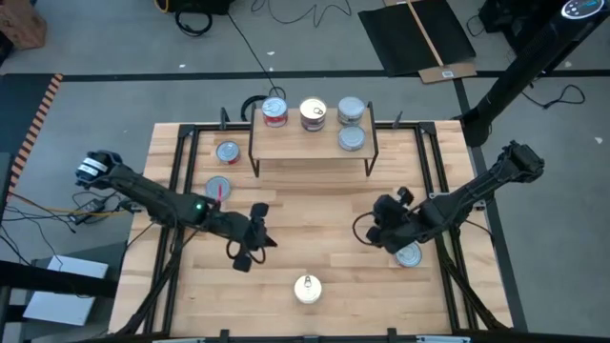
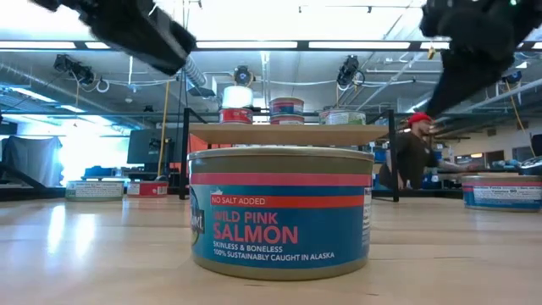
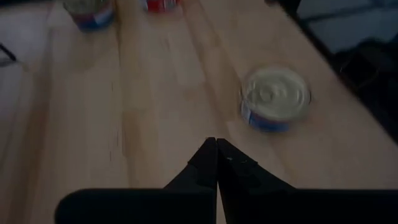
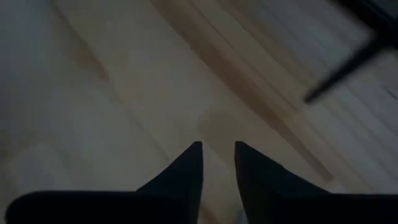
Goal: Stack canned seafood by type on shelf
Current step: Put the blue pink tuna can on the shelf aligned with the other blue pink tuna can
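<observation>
Salmon tin (image 1: 307, 288) sits alone at the table's near edge, loose and awaiting pickup. Just beyond it the left gripper (image 1: 250, 250) hovers with its fingers pressed together, empty. The right gripper (image 1: 383, 232) hangs beside a silver-topped tin (image 1: 409, 254), its fingers (image 4: 186, 168) slightly parted around nothing, probably readying a grasp. Farther back two tins (image 1: 227, 152) wait left of the shelf (image 1: 310, 144), where four tins already stand.

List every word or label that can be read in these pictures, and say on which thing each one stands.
All on the nearest can, low view:
"NO SALT ADDED"
"WILD PINK SALMON"
"SKINLESS & BONELESS"
"100% SUSTAINABLY CAUGHT IN ALASKA"
Its brand badge is cut off. Labels on the shelf cans and the side cans are too small to read.
</observation>
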Controlling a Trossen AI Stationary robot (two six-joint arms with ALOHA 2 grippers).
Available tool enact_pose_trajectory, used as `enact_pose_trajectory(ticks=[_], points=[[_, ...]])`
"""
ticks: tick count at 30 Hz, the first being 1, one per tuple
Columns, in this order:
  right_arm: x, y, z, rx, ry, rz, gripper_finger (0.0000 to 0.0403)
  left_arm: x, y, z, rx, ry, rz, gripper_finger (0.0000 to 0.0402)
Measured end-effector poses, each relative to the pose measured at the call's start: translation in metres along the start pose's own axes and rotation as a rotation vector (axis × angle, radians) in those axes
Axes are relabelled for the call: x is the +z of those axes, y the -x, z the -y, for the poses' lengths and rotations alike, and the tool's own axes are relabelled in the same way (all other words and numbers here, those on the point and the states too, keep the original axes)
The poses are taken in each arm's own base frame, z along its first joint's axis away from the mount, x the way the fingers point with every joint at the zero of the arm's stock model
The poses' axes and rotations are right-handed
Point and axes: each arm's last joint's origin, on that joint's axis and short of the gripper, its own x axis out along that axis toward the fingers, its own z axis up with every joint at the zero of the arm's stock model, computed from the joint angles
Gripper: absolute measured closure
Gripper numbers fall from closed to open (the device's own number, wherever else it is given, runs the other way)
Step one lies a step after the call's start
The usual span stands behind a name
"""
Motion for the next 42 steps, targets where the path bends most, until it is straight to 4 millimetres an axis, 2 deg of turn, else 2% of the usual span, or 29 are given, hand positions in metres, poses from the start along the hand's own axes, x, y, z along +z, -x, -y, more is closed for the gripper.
enact_pose_trajectory(ticks=[4,9,17,26,32,39,42], points=[[-0.006,-0.006,0.009,-0.057,0.005,-0.063,0.0271,0.001,-0.004,0.001,-0.032,0.007,0.119,0.0394],[-0.017,-0.021,0.018,-0.068,-0.024,-0.181,0.0247,-0.019,-0.009,0.003,-0.082,0.019,0.259,0.0394],[-0.028,-0.034,0.028,-0.104,-0.054,-0.252,0.0251,-0.04,-0.01,0.0,-0.043,0.056,0.349,0.0394],[-0.042,-0.051,0.042,-0.153,-0.076,-0.312,0.0255,-0.045,-0.011,-0.001,-0.014,0.064,0.343,0.0394],[-0.043,-0.056,0.044,-0.15,-0.09,-0.301,0.0298,-0.045,-0.011,-0.001,-0.013,0.064,0.343,0.0394],[-0.035,-0.054,0.036,-0.074,-0.049,-0.297,0.0392,-0.045,-0.011,-0.001,-0.002,0.065,0.343,0.0394],[-0.024,-0.048,0.026,0.007,-0.038,-0.295,0.0393,-0.045,-0.011,-0.001,-0.001,0.064,0.343,0.0394]])
